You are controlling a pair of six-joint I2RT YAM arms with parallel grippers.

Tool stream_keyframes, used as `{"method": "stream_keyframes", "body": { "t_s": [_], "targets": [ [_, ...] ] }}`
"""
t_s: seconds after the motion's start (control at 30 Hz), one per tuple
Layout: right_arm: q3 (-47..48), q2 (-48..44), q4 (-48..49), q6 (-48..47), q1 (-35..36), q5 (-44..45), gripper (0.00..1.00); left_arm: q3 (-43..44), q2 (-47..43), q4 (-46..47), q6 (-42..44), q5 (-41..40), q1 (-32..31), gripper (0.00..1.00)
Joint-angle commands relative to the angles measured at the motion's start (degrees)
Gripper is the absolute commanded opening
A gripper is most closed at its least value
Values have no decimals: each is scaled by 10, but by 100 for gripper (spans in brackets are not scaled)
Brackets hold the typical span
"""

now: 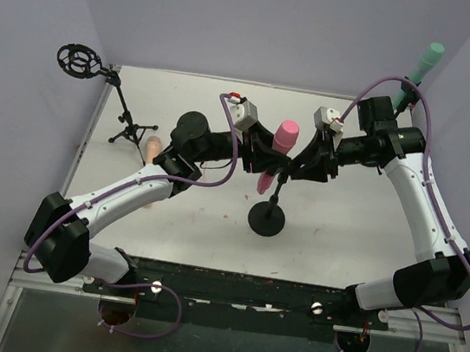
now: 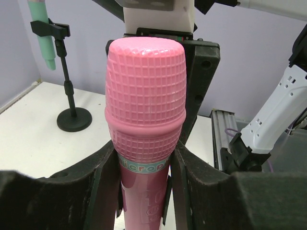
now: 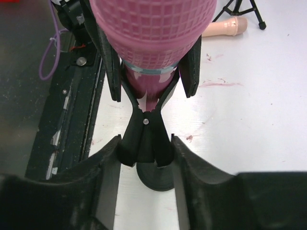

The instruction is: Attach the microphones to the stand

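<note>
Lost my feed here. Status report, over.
Left pincer gripping pink microphone. Right pincer straddling stand clip, grip unclear. Microphone handle between clip arms. Nothing blocking.

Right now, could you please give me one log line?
left gripper: gripping pink microphone; right gripper: flanking stand clip; green microphone: clipped; peach microphone: on table

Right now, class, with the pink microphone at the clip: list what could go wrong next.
The pink microphone could slip if the left gripper releases before the clip grips it. The stand, on a small round base, might tip if the right gripper at the clip pushes sideways.
</note>
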Motion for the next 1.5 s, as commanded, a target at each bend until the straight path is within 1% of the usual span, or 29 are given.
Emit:
{"method": "stream_keyframes", "body": {
  "t_s": [0.0,0.07,0.13,0.3,0.33,0.37,0.47,0.53,0.63,0.67,0.73,0.77,0.9,1.03,1.07,1.13,1.2,1.33,1.47],
  "targets": [
    [-9,-11,-3,21,2,-9,67,-7,-14,28,-2,-25,-6,0],
    [-12,-15,-3,22,-1,-15,77,-7,-18,20,-4,-35,-6,2],
    [-16,-18,1,29,-7,-21,80,-9,-21,18,-5,-37,-6,6],
    [-44,-40,29,54,-33,-41,93,-19,-34,16,-10,-51,-6,23],
    [-50,-46,37,64,-37,-42,94,-20,-37,14,-11,-57,-6,27],
    [-59,-55,54,77,-44,-45,99,-22,-39,13,-11,-60,-6,31],
    [-96,-79,102,118,-59,-40,100,-30,-50,11,-11,-75,-7,47],
    [-126,-97,135,144,-65,-33,100,-34,-61,7,-10,-80,-6,55],
    [-174,-126,182,171,-67,-24,100,-34,-75,-9,1,-80,-6,59],
    [-196,-137,209,180,-67,-22,100,-37,-80,-14,3,-81,-6,63],
    [-237,-158,257,210,-67,-24,100,-40,-90,-20,10,-82,-6,66],
    [-258,-166,273,217,-67,-26,100,-42,-95,-22,12,-85,-6,70],
    [-296,-178,310,217,-67,-35,100,-62,-128,-36,29,-94,-6,75],
    [-319,-165,343,205,-67,-63,100,-99,-192,-70,68,-144,-6,79],
    [-324,-160,349,196,-67,-66,100,-114,-217,-77,80,-165,-5,86],
    [-332,-152,365,193,-65,-62,100,-153,-272,-96,95,-205,-3,97],
    [-337,-143,392,209,-57,-53,100,-183,-325,-131,103,-240,5,99],
    [-341,-124,456,251,-37,-35,99,-206,-410,-278,132,-279,27,99],
    [-350,-103,527,309,-17,-28,96,-216,-469,-423,193,-349,30,99]
  ]
}}
